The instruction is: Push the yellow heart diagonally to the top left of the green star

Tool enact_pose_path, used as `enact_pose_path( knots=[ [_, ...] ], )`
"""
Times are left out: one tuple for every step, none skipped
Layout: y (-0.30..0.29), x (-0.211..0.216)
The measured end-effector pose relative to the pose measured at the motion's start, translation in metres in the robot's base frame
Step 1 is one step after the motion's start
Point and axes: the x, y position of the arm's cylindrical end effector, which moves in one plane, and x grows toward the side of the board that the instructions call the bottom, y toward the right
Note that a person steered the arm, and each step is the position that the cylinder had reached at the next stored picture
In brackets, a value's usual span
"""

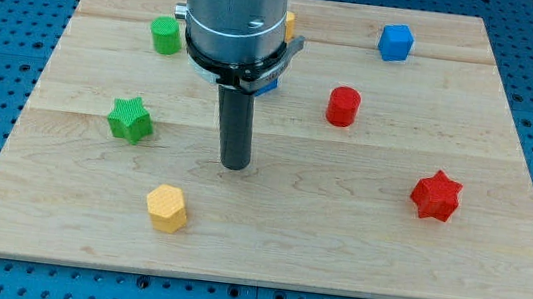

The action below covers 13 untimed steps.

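My tip (234,165) rests on the wooden board (56,226) near its middle. The green star (130,119) lies to the tip's left, well apart from it. A yellow block (290,24) peeks out behind the arm's body at the view's top. It is mostly hidden and its shape cannot be made out. A yellow hexagon (167,208) lies below and left of the tip, below the green star. The tip touches no block.
A green cylinder (166,34) sits at the top left. A blue cube (396,41) is at the top right. A red cylinder (343,106) and a red star (435,195) lie to the right. A blue block (270,85) is partly hidden behind the arm.
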Motion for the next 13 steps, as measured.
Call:
enact_pose_path(
  knots=[
    [0.004, 0.000],
    [0.005, 0.000],
    [0.005, 0.000],
    [0.018, 0.000],
    [0.032, -0.041],
    [0.048, -0.073],
    [0.099, -0.103],
    [0.100, -0.121],
    [0.100, -0.127],
    [0.101, -0.130],
    [0.102, -0.130],
    [0.102, -0.130],
    [0.077, -0.173]
  ],
)
